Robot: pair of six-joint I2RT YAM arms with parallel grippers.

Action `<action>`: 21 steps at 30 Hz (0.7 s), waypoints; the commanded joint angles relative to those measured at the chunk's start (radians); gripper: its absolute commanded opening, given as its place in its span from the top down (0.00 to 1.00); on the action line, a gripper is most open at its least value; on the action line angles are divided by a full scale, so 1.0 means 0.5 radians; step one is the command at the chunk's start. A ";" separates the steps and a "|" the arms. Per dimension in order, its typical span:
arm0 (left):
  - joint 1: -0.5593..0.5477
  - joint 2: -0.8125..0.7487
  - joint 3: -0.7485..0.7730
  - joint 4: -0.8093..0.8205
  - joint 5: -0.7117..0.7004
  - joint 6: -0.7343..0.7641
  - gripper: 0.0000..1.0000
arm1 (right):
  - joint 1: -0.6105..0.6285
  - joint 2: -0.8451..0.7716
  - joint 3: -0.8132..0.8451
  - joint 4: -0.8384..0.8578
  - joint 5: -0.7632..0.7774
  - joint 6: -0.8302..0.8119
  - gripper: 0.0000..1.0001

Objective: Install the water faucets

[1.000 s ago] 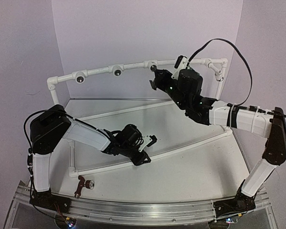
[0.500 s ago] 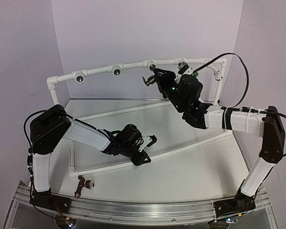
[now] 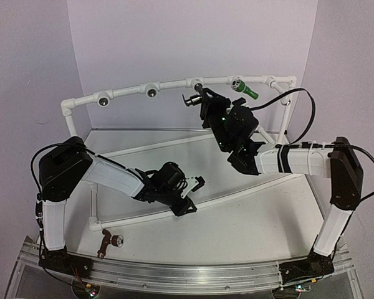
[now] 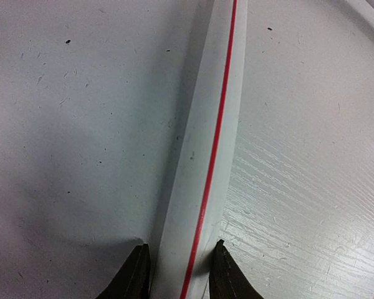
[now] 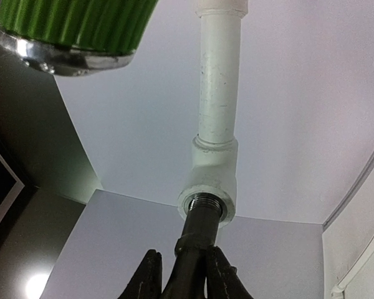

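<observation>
Black faucet point(image 5: 194, 242) in tee socket point(image 5: 210, 177)

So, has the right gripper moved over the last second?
Yes. The right gripper has shifted slightly left along the white pipe frame, and its arm no longer covers the green faucet.

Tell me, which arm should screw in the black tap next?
Right. The right pincer is shut on the black tap, whose threaded end sits at the pipe socket. The left pincer is down low, clamped on a low pipe with a red stripe.
</observation>
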 commanded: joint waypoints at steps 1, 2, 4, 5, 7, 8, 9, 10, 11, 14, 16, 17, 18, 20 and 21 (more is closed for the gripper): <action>-0.108 0.231 -0.147 -0.505 0.122 -0.259 0.93 | 0.016 0.015 0.061 -0.148 -0.091 -0.019 1.00; -0.108 0.229 -0.149 -0.505 0.118 -0.263 0.93 | 0.027 -0.012 0.062 -0.219 -0.079 -0.106 1.00; -0.107 0.225 -0.151 -0.504 0.105 -0.273 0.93 | 0.053 -0.065 0.028 -0.297 -0.051 -0.292 0.95; -0.106 0.224 -0.152 -0.503 0.100 -0.279 0.93 | 0.064 -0.087 0.001 -0.301 -0.041 -0.356 0.87; -0.101 0.227 -0.150 -0.503 0.093 -0.287 0.93 | 0.076 -0.124 -0.053 -0.311 -0.037 -0.428 0.76; -0.098 0.227 -0.147 -0.503 0.095 -0.291 0.93 | 0.079 -0.136 -0.078 -0.312 -0.039 -0.434 0.72; -0.095 0.228 -0.146 -0.501 0.099 -0.291 0.93 | 0.082 -0.146 -0.108 -0.310 -0.043 -0.441 0.68; -0.092 0.230 -0.147 -0.500 0.101 -0.291 0.93 | 0.083 -0.158 -0.128 -0.308 -0.050 -0.454 0.62; -0.092 0.233 -0.147 -0.500 0.101 -0.290 0.93 | 0.086 -0.172 -0.148 -0.295 -0.053 -0.477 0.57; -0.090 0.238 -0.150 -0.500 0.098 -0.283 0.93 | 0.103 -0.220 -0.213 -0.247 -0.057 -0.580 0.31; -0.089 0.237 -0.149 -0.500 0.097 -0.282 0.94 | 0.117 -0.266 -0.262 -0.245 -0.066 -0.630 0.13; -0.089 0.236 -0.150 -0.500 0.095 -0.282 0.94 | 0.130 -0.297 -0.291 -0.251 -0.071 -0.660 0.06; -0.088 0.234 -0.151 -0.500 0.093 -0.282 0.94 | 0.142 -0.333 -0.316 -0.267 -0.076 -0.686 0.02; -0.085 0.233 -0.153 -0.500 0.091 -0.282 0.94 | 0.165 -0.408 -0.395 -0.306 -0.101 -0.732 0.02; -0.083 0.234 -0.154 -0.500 0.091 -0.282 0.94 | 0.178 -0.452 -0.434 -0.327 -0.111 -0.755 0.02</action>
